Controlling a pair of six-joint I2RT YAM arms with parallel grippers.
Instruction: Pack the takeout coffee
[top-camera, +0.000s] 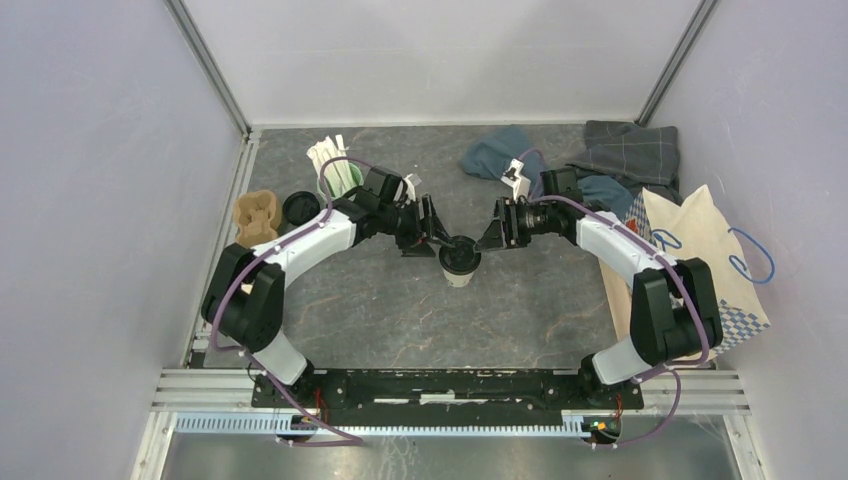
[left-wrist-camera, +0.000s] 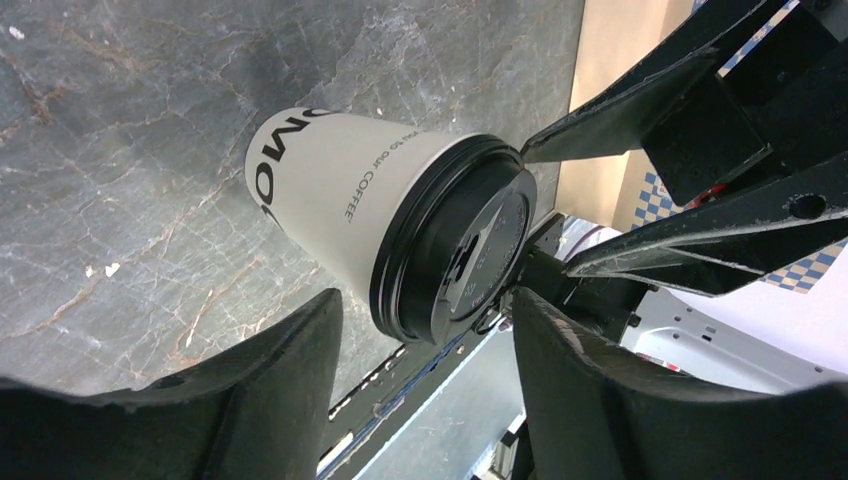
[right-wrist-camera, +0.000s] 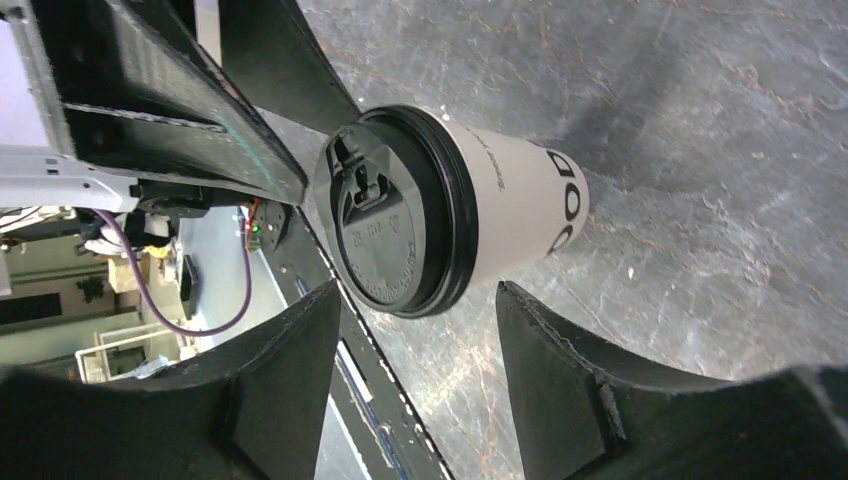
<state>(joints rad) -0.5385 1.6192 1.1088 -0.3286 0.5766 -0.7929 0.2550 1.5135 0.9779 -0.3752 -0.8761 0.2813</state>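
**Spotter:** On the desk (top-camera: 400, 310), from the overhead camera, where is the takeout coffee (top-camera: 460, 262)?

**Operator:** I see it upright near the middle, black lid on top. My left claw (top-camera: 437, 240) and right claw (top-camera: 488, 238) meet at its lid from either side. The paper bag (top-camera: 700, 250) lies well apart, at the right edge.

**Spotter:** And your left wrist view?

**Operator:** My left claw is spread, with the lid just past its tips. I can't tell whether they touch.

**Spotter:** Right wrist?

**Operator:** Much alike: the right claw is spread too, with the lid's rim level with its tips, and the cup stands on the grey desk.
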